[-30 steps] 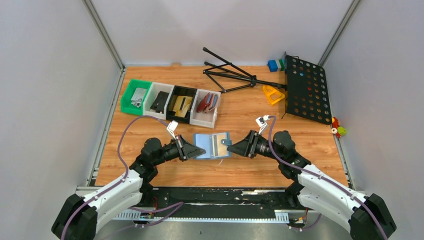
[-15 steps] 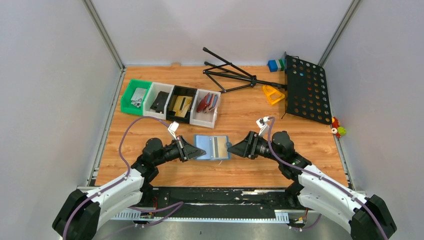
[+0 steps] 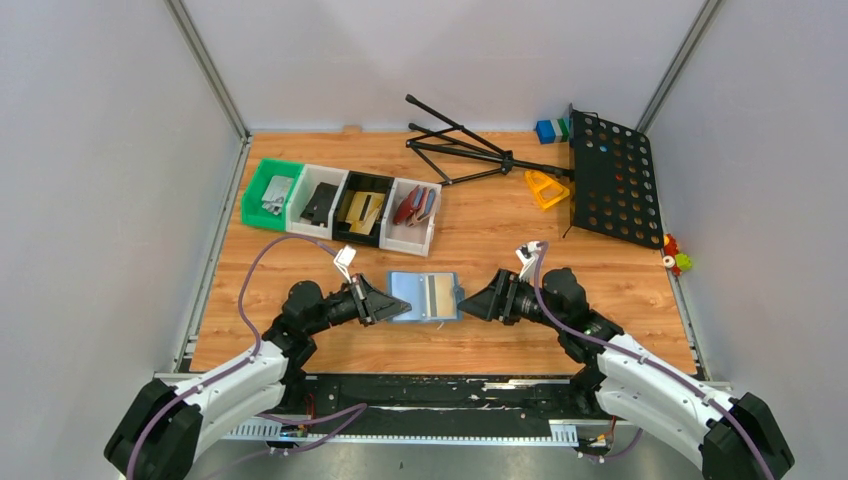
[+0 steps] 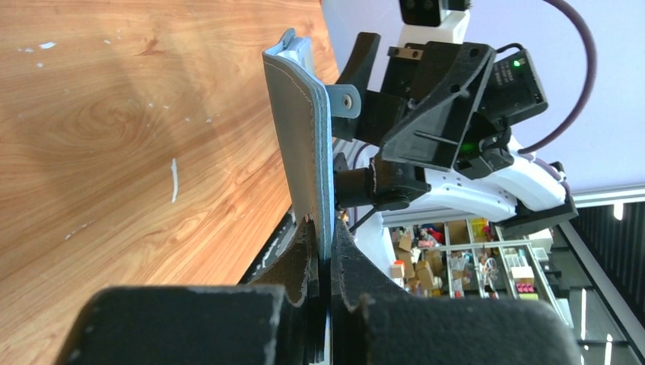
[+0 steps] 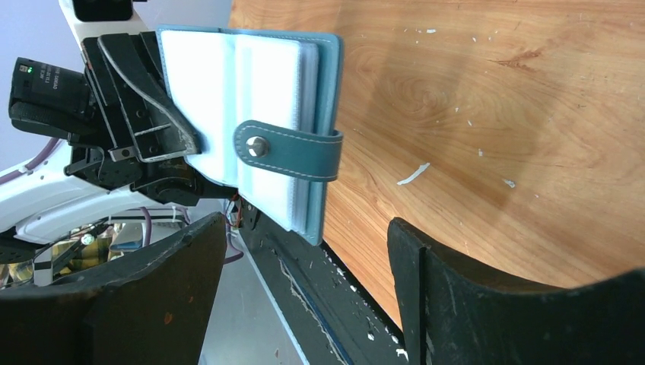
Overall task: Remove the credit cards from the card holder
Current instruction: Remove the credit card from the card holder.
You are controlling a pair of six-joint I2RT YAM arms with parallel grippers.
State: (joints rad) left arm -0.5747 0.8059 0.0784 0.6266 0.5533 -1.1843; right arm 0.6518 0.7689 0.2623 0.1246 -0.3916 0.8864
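Note:
The card holder [image 3: 412, 296] lies open and raised off the table between my two grippers, its lighter blue inside facing up. A gold-tan credit card [image 3: 438, 292] shows in its right half. My left gripper [image 3: 397, 305] is shut on the holder's left edge; in the left wrist view the holder [image 4: 307, 144] stands edge-on, pinched between the pads [image 4: 325, 255]. My right gripper [image 3: 464, 299] is open at the holder's right edge. In the right wrist view the snap strap [image 5: 293, 149] hangs over the pale sleeves [image 5: 251, 91], just above the wide gap of my right gripper [image 5: 304, 262], which touches nothing.
A row of bins stands at the back left: green [image 3: 270, 192], white [image 3: 316, 201], black [image 3: 362, 209] and white [image 3: 412, 211] with a dark red wallet. A folded black music stand [image 3: 611, 178] with tripod legs [image 3: 458, 150] lies at the back right, beside a yellow piece [image 3: 546, 187].
My right gripper's jaws have opened much wider and it has shifted slightly right and toward the near edge. The left gripper keeps its hold; the holder has dropped slightly.

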